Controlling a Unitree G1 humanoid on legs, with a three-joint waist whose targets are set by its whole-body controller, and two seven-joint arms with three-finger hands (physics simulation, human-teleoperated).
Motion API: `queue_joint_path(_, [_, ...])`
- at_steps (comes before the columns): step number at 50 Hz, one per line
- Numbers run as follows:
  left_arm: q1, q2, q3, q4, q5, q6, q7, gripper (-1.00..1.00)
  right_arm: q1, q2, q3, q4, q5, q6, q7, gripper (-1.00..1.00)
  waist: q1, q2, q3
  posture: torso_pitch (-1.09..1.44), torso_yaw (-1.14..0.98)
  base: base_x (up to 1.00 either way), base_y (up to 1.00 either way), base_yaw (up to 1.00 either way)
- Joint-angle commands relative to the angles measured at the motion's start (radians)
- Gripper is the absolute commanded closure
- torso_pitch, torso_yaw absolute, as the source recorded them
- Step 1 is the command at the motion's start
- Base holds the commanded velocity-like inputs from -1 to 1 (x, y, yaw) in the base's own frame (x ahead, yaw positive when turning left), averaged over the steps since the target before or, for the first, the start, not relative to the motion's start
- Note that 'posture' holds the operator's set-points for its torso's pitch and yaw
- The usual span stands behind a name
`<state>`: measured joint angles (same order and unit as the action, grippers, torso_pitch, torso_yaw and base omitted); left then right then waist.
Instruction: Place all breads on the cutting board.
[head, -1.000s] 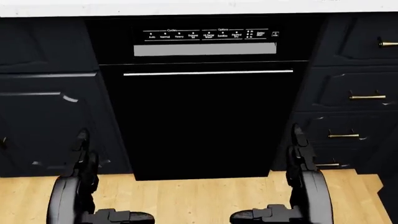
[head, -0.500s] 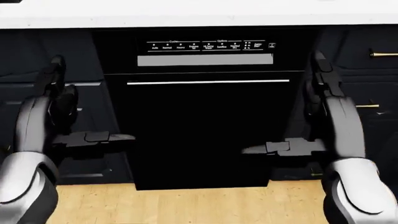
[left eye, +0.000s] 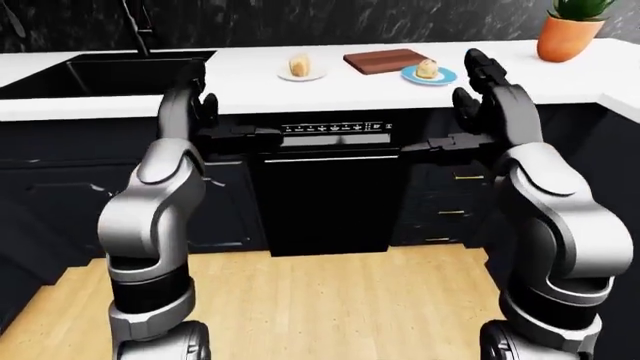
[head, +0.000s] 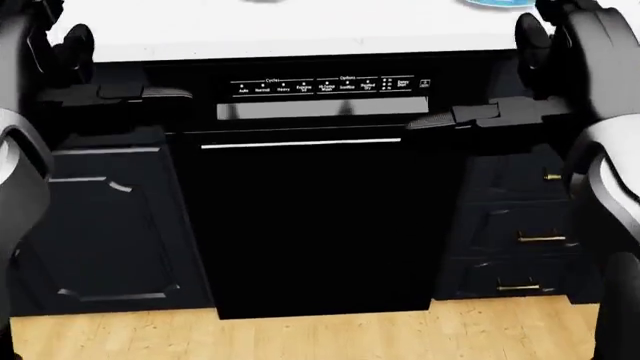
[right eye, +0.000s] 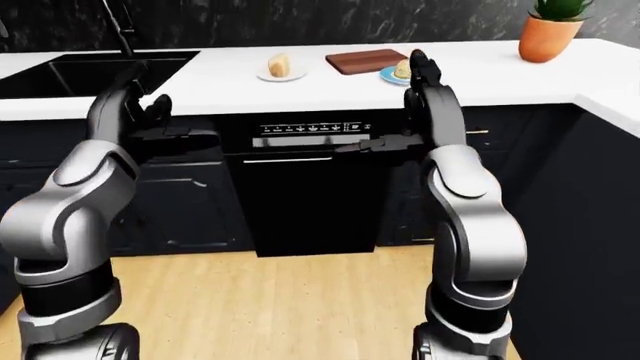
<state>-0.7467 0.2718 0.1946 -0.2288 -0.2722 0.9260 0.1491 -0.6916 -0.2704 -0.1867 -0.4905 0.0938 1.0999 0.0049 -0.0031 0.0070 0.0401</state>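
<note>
Presently, both my hands are raised at chest height and hold nothing: left hand (left eye: 200, 112) with fingers spread, thumb pointing inward; right hand (left eye: 485, 112) likewise open.

Risks, as I judge them:
- Reach. The counter (left eye: 250, 90) edge lies between me and the breads; if I stretch from here rather than step closer, my forearms may catch the counter edge above the dishwasher (left eye: 325, 195).
- Plates. Each bread sits on a small plate; a careless pinch could drag or tip the plate instead of lifting the bread.
- Crowding. The blue plate touches or nearly touches the cutting board's right corner, so my right hand could nudge the board while grasping.

Containers and contents:
- White plate (left eye: 302, 76): one upright piece of bread (left eye: 299, 64), left of the board, apart from it.
- Blue plate (left eye: 430, 76): one rounded bread roll (left eye: 427, 68).
- Cutting board (left eye: 385, 60): brown, bare, no bread on it yet.
- Sink (left eye: 105, 71): dark basin at the left; contents not discernible.
- Orange pot (left eye: 568, 37): holds a green plant, far right of the counter.
</note>
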Motion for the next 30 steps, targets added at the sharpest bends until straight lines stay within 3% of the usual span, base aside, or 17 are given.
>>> queue_joint_path(1, [-0.03, 0.015, 0.007, -0.015, -0.009, -0.013, 0.003, -1.0, -0.03, -0.009, -0.004, -0.014, 0.004, -0.009, -0.004, -1.0, 0.003, -0.007, -0.014, 0.0, 0.0, 0.23, 0.0, 0.0])
queue_joint_path(3, [-0.036, 0.017, 0.008, -0.018, -0.014, -0.005, 0.008, -1.0, -0.034, -0.014, -0.005, -0.01, 0.006, -0.008, -0.004, -1.0, 0.006, 0.009, -0.008, 0.0, 0.0, 0.25, -0.03, 0.0])
queue_joint_path(5, [-0.035, 0.019, 0.005, -0.011, -0.014, -0.012, 0.008, -1.0, -0.034, -0.017, -0.007, -0.005, 0.008, -0.014, -0.004, -1.0, 0.002, 0.06, -0.017, 0.0, 0.0, 0.25, -0.07, 0.0])
queue_joint_path(6, [-0.036, 0.019, 0.004, -0.008, -0.014, -0.013, 0.009, -1.0, -0.034, -0.019, -0.007, -0.006, 0.009, -0.012, -0.004, -1.0, 0.014, 0.065, -0.005, 0.0, 0.0, 0.26, -0.09, 0.0])
queue_joint_path(7, [-0.037, 0.02, 0.004, -0.01, -0.016, -0.009, 0.009, -1.0, -0.039, -0.022, -0.008, -0.006, 0.01, -0.007, -0.004, -1.0, 0.006, 0.044, -0.006, 0.0, 0.0, 0.26, -0.07, 0.0])
queue_joint_path(8, [-0.04, 0.02, 0.003, -0.009, -0.016, -0.007, 0.01, -1.0, -0.046, -0.026, -0.01, 0.001, 0.011, -0.006, -0.003, -1.0, 0.002, 0.055, -0.012, 0.0, 0.0, 0.25, -0.09, 0.0])
queue_joint_path(10, [-0.054, 0.025, 0.005, -0.013, -0.02, 0.009, 0.012, -1.0, -0.075, -0.039, -0.01, 0.007, 0.014, 0.013, 0.0, -1.0, 0.006, 0.051, -0.029, 0.0, 0.0, 0.26, -0.09, 0.0])
queue_joint_path(15, [-0.07, 0.035, 0.006, 0.005, -0.02, 0.004, 0.009, -1.0, -0.139, -0.069, 0.0, 0.048, 0.004, 0.027, 0.018, -1.0, 0.019, -0.004, -0.021, 0.0, 0.0, 0.27, -0.09, 0.0])
queue_joint_path(17, [-0.074, 0.037, 0.01, 0.001, -0.025, 0.012, 0.012, -1.0, -0.137, -0.066, 0.001, 0.046, 0.002, 0.027, 0.019, -1.0, 0.025, -0.053, -0.027, 0.0, 0.0, 0.29, -0.09, 0.0])
queue_joint_path(18, [-0.074, 0.038, 0.011, 0.002, -0.026, 0.011, 0.012, -1.0, -0.136, -0.065, 0.0, 0.042, 0.0, 0.029, 0.019, -1.0, 0.025, -0.095, -0.037, 0.0, 0.0, 0.3, -0.09, 0.0])
queue_joint_path(19, [-0.074, 0.039, 0.014, -0.006, -0.029, 0.019, 0.015, -1.0, -0.131, -0.064, 0.0, 0.042, -0.001, 0.026, 0.02, -1.0, 0.016, -0.049, -0.02, 0.0, 0.0, 0.3, -0.09, 0.0])
queue_joint_path(20, [-0.073, 0.04, 0.013, -0.001, -0.029, 0.013, 0.015, -1.0, -0.131, -0.063, 0.0, 0.039, -0.002, 0.03, 0.02, -1.0, 0.023, -0.073, -0.014, 0.0, 0.0, 0.3, -0.09, 0.0])
queue_joint_path(22, [-0.072, 0.041, 0.013, 0.007, -0.029, 0.004, 0.015, -1.0, -0.132, -0.065, 0.0, 0.045, -0.005, 0.024, 0.023, -1.0, 0.011, -0.062, -0.014, 0.0, 0.0, 0.31, -0.09, 0.0])
queue_joint_path(28, [-0.075, 0.042, 0.01, 0.017, -0.03, -0.002, 0.017, -1.0, -0.139, -0.063, 0.004, 0.048, -0.011, 0.029, 0.027, -1.0, 0.002, 0.003, -0.004, 0.0, 0.0, 0.3, -0.09, 0.0])
queue_joint_path(30, [-0.077, 0.043, 0.011, 0.013, -0.032, 0.003, 0.02, -1.0, -0.143, -0.062, 0.005, 0.051, -0.012, 0.029, 0.028, -1.0, -0.006, 0.044, -0.013, 0.0, 0.0, 0.3, -0.09, 0.0])
